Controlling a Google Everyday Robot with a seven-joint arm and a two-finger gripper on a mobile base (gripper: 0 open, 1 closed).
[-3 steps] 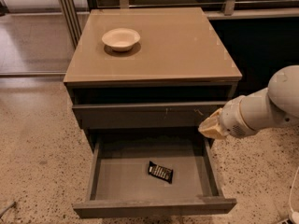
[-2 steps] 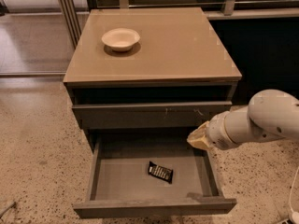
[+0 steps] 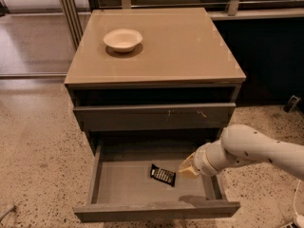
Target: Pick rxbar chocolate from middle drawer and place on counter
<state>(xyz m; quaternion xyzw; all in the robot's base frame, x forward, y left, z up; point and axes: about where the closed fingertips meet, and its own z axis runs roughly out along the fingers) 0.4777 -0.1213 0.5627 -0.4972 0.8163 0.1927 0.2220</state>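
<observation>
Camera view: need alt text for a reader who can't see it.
The gripper hangs over the open middle drawer, just right of the rxbar lying on the drawer floor. Above, the tan counter holds a white bowl near its back left.

There was one white bowl [image 3: 123,39] near the back left corner of the one counter [image 3: 190,51], one rxbar chocolate [image 3: 163,175] in the one open middle drawer [image 3: 156,211], and one gripper [image 3: 186,169] just beside that bar.
</observation>
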